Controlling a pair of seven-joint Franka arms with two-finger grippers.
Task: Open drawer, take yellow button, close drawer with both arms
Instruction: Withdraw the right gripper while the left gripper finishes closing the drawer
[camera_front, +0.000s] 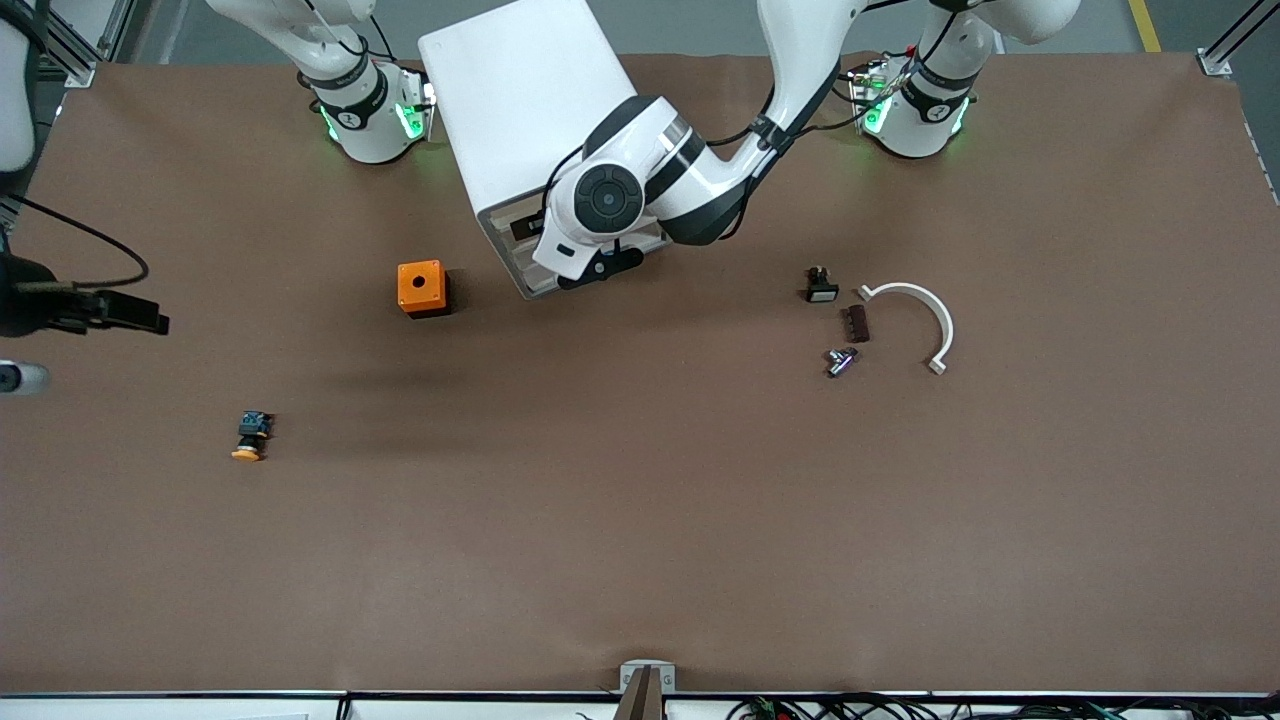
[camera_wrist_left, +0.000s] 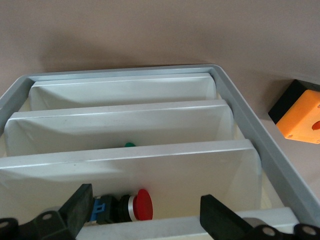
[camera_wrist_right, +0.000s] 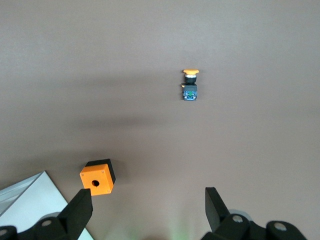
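- The drawer (camera_wrist_left: 150, 165) stood pulled out of the cabinet (camera_front: 530, 100), directly beneath the left gripper (camera_wrist_left: 145, 220); its front edge lay well beyond the fingertips.
- The drawer held a red-capped push button (camera_wrist_left: 127, 207) with a blue rear block, lying on its side between the two fingers of the left gripper. A small green object (camera_wrist_left: 129, 145) showed in the next tray toward the drawer's front edge; what it was could not be told.
- The left gripper was spread wide and gripped nothing; both fingers stood clear of the red-capped part.
- The button (camera_front: 250, 436) with the orange cap lay on the table (camera_front: 640, 550), outside the cabinet, toward the right arm's end and nearer the front camera than the orange box (camera_front: 421, 288).
- The right gripper (camera_wrist_right: 145, 215) hung above the table toward the right arm's end, spread wide and empty, well apart from the button.
- A black switch (camera_front: 821, 285), a dark block (camera_front: 856, 323), a small metal part (camera_front: 840, 361) and a white curved bracket (camera_front: 915, 320) lay toward the left arm's end of the table.
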